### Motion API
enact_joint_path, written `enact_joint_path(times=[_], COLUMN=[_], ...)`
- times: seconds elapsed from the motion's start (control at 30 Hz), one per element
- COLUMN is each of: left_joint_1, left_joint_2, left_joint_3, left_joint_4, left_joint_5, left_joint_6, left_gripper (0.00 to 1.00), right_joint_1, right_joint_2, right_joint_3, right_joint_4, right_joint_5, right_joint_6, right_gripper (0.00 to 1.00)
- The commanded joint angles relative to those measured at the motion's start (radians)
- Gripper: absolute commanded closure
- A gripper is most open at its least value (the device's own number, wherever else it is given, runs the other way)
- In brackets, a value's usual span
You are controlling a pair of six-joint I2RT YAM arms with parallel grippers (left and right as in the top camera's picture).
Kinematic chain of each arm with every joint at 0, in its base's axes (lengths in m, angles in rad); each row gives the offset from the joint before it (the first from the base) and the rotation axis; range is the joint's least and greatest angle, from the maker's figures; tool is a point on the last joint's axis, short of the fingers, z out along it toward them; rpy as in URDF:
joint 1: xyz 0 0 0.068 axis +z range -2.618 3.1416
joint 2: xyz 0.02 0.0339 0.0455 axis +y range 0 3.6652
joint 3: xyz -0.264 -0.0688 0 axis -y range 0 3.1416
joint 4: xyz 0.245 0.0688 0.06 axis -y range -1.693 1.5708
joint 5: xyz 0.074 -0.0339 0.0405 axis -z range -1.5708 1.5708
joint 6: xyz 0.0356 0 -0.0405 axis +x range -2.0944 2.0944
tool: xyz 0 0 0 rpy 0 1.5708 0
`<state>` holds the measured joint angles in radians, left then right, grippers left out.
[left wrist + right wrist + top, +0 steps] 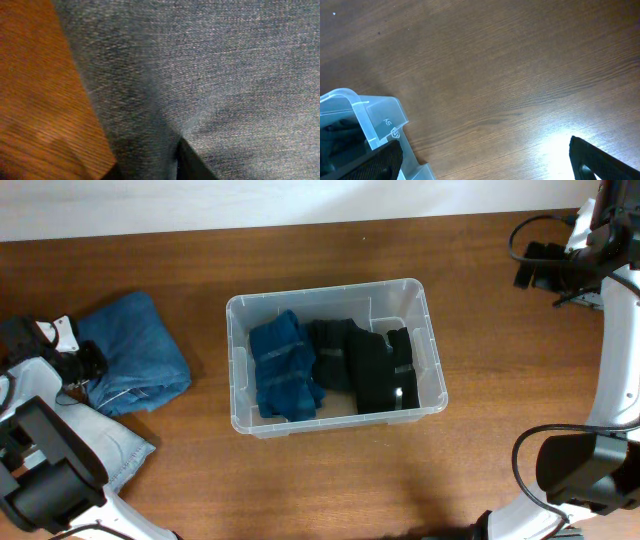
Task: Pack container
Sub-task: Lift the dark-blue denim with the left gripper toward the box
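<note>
At the far left, the left arm reaches in from the bench's (300,480) near corner. Its end effector (78,365) sits right at the left edge of a folded pair of blue jeans (135,345). A second, paler piece of denim (115,448) lies flat on the bench partly under that arm, just in front of the jeans.

The left wrist camera is filled almost wholly with denim weave. A strip of wood grain runs down the left, and a dark sliver of one finger (187,165) pokes up at the bottom edge. From this I cannot tell whether the end effector is clenched on the cloth or merely pressed against it.

The container (340,423) stands upright in the middle of the bench, well apart from the jeans. It is clear plastic with a rimmed edge. Inside, a folded dark blue garment (285,368) fills the left part, and black garments (372,365) lie packed beside it, touching it, across the centre and right.

At the far right rear, the right end effector (535,270) hovers over bare wood, away from the container. The right wrist view shows it (485,150) released, its two dark fingers (600,160) spread wide with nothing but bench between them. One corner of the container shows at lower left.
</note>
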<state>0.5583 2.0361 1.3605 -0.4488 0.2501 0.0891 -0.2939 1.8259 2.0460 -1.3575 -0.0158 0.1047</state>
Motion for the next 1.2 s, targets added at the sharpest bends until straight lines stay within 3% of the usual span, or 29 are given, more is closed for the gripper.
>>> enact_joint_path(times=[0.0, 0.27, 0.73, 0.9, 1.17], left_joint_1=[0.008, 0.008, -0.015, -0.106, -0.389], left_joint_2=[0.07, 0.013, -0.368, -0.463, -0.533], left_joint_3=[-0.013, 0.076, 0.109, 0.109, 0.109], left_joint_4=[-0.018, -0.065, -0.072, -0.118, -0.151], left_joint_5=[-0.051, 0.043, 0.301, 0.347, 0.356], left_joint_6=[0.016, 0.016, -0.061, -0.067, -0.068], left_gripper=[0.99, 0.99, 1.0, 0.99, 0.99], right_joint_1=[-0.001, -0.001, -0.001, -0.001, -0.001], right_joint_2=[-0.004, -0.004, -0.004, -0.004, -0.004], right_joint_3=[0.013, 0.013, 0.013, 0.013, 0.013], right_joint_4=[0.003, 0.003, 0.003, 0.003, 0.003], right_joint_5=[0.009, 0.009, 0.009, 0.009, 0.009], right_joint_6=[0.003, 0.003, 0.003, 0.003, 0.003], right_gripper=[0.02, 0.01, 0.02, 0.02, 0.01])
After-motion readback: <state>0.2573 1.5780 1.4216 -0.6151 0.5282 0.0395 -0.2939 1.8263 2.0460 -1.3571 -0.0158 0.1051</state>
